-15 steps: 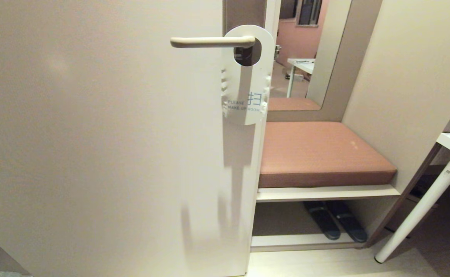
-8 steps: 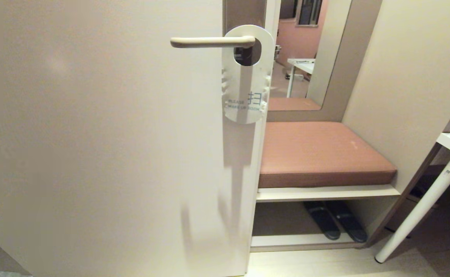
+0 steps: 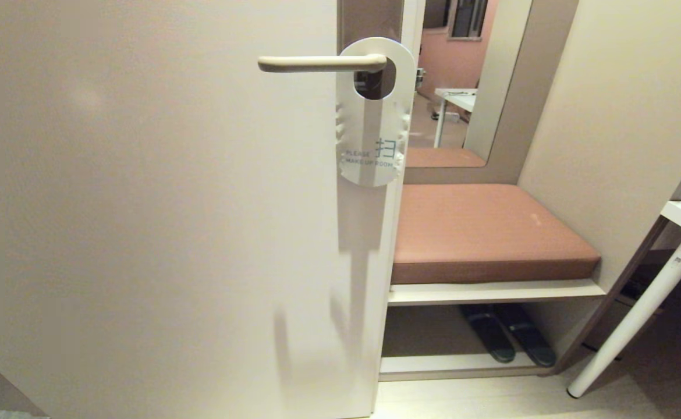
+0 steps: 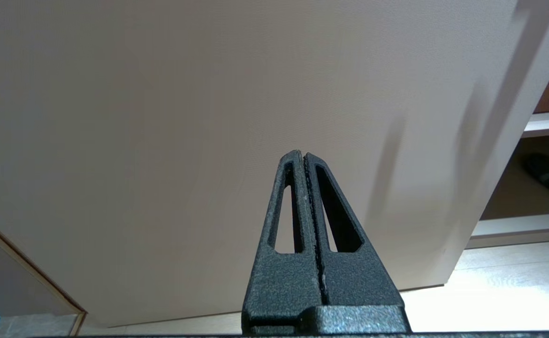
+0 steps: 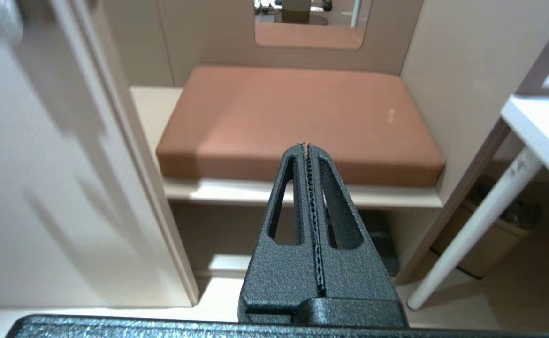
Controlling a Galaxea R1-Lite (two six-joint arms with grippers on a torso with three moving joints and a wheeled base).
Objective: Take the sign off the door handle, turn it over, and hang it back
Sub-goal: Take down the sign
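The sign (image 3: 373, 134) hangs by its oval hole on the cream door handle (image 3: 317, 63), white face out, reading "PLEASE MAKE UP ROOM". The handle sits on a brown-grey plate (image 3: 369, 20) near the door's edge. Neither arm shows in the head view. My left gripper (image 4: 304, 153) is shut and empty, pointing at the low part of the door. My right gripper (image 5: 307, 146) is shut and empty too, facing the cushioned bench right of the door. The sign is outside both wrist views.
The pale door (image 3: 154, 221) fills the left. To its right stands a bench with a brown cushion (image 3: 480, 233), dark slippers (image 3: 506, 340) beneath it and a mirror (image 3: 463, 81) above. A white desk leg (image 3: 637, 314) slants at the far right.
The sign has swung slightly on the handle; its lower end sits a touch differently. The door and the view have stayed put.
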